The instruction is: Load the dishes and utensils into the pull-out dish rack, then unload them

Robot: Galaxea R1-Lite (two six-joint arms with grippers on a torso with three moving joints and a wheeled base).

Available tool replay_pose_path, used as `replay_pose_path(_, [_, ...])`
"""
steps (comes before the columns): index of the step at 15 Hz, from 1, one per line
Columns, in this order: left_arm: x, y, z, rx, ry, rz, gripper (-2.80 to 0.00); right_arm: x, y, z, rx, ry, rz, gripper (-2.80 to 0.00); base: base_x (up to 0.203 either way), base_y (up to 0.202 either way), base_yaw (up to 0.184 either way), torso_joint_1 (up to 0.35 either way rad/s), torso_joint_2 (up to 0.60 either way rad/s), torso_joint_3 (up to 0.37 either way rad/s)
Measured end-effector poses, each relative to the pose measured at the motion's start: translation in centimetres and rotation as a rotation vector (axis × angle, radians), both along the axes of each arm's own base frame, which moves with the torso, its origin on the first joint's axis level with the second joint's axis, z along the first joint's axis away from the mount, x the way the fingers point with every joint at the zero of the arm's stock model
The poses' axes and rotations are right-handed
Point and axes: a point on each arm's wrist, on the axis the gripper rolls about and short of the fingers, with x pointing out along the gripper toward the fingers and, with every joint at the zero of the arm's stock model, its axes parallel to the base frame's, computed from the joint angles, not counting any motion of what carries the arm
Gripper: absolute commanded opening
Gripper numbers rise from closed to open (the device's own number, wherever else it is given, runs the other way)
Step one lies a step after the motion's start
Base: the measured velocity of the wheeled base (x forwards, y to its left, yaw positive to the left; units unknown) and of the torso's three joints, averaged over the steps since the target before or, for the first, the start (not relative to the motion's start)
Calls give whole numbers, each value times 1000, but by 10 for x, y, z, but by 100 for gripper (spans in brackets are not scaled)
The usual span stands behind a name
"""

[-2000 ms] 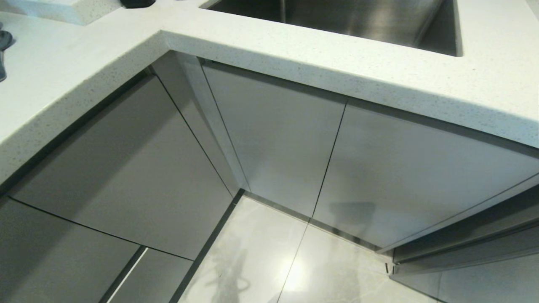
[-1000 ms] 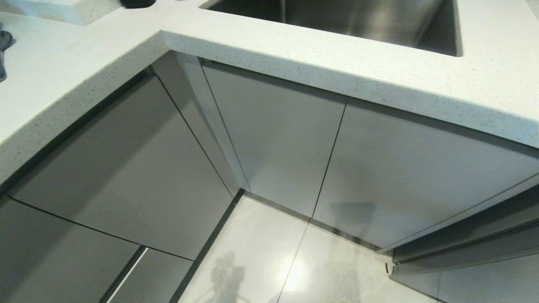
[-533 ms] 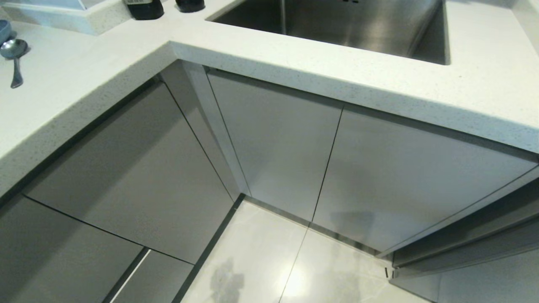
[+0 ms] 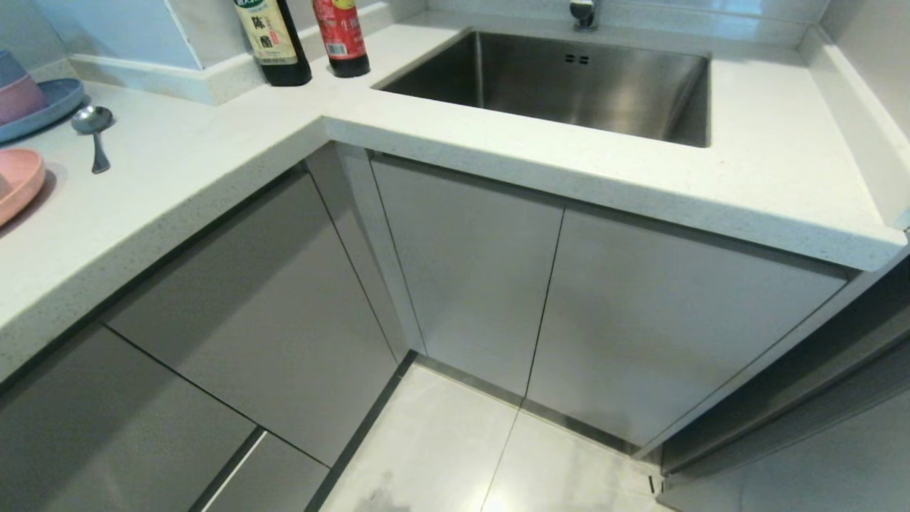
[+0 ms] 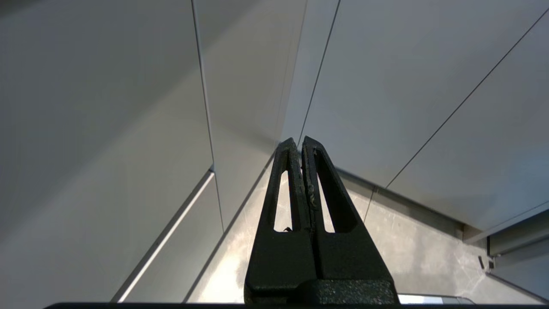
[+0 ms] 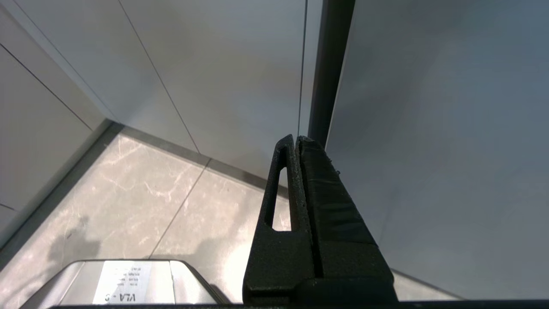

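On the white counter (image 4: 213,156) at the far left lies a slim silver spoon (image 4: 91,119), and a pink plate (image 4: 15,186) is cut off by the picture's edge in front of it. The pull-out dish rack is hidden; only closed grey cabinet fronts (image 4: 469,284) show under the counter. Neither arm appears in the head view. In the left wrist view my left gripper (image 5: 299,139) is shut and empty, hanging low before the cabinet corner. In its own wrist view my right gripper (image 6: 296,138) is shut and empty too, close to a cabinet front.
A blue plate (image 4: 50,107) with stacked bowls (image 4: 18,96) sits behind the spoon. Two bottles (image 4: 274,43) (image 4: 343,39) stand at the counter's inner corner beside the steel sink (image 4: 569,85). Pale floor tiles (image 4: 462,455) lie below, and a darker recess opens at lower right.
The head view has swung upward, so the whole scene slid down the picture. More of the sink, bottles, spoon and plates has come into view. Nothing on the counter moved.
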Motion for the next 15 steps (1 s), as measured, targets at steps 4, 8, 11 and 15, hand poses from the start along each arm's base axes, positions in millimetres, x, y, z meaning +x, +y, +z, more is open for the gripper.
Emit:
replay_pose_path(4, [0, 0, 0, 2, 0, -1, -280, 0, 0, 0, 0, 0, 0, -280, 0, 0, 0, 2, 0, 205])
replay_pose_path(8, [0, 0, 0, 1, 0, -1, -280, 0, 0, 0, 0, 0, 0, -280, 0, 0, 0, 3, -1, 200])
replay_pose_path(11, [0, 0, 0, 2, 0, -1, -280, 0, 0, 0, 0, 0, 0, -280, 0, 0, 0, 5, 4, 204])
replay_pose_path(15, [0, 0, 0, 2, 0, -1, -280, 0, 0, 0, 0, 0, 0, -280, 0, 0, 0, 2, 1, 205])
